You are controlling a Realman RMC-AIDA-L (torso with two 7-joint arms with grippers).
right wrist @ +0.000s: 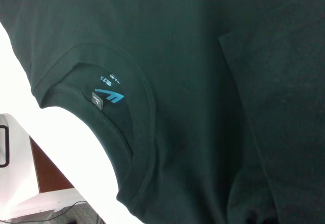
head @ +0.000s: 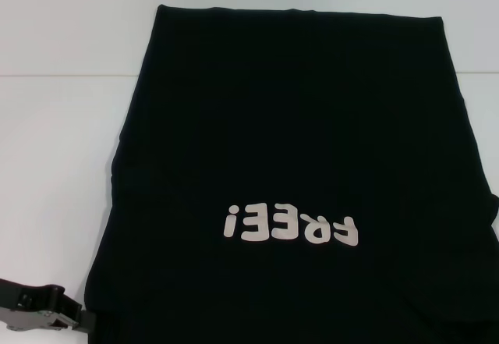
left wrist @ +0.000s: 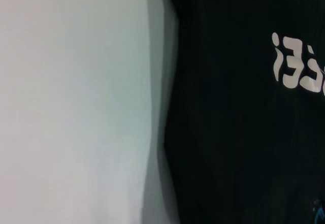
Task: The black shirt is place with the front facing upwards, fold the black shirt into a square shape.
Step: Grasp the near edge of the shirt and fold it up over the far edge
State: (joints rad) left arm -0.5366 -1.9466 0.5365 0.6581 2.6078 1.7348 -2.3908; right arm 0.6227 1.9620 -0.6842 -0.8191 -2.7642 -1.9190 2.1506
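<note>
1. I see my left gripper (head: 43,317) at the near left corner of the table, low and just beside the shirt's left edge; its fingers are together, but I cannot tell whether it touches the cloth.
2. My right gripper does not show in any view, so I cannot tell its state.
3. The black shirt (head: 296,149) lies front up on the white table (head: 62,149), covering its middle and running from the far edge toward me, with the white "FREE!" lettering (head: 290,225) reading upside down from my head camera.
4. Both long sides look unfolded, with straight edges.
5. My right wrist camera shows the collar with its blue neck label (right wrist: 109,96) stopping short of the table's near edge, floor visible beyond.
</note>
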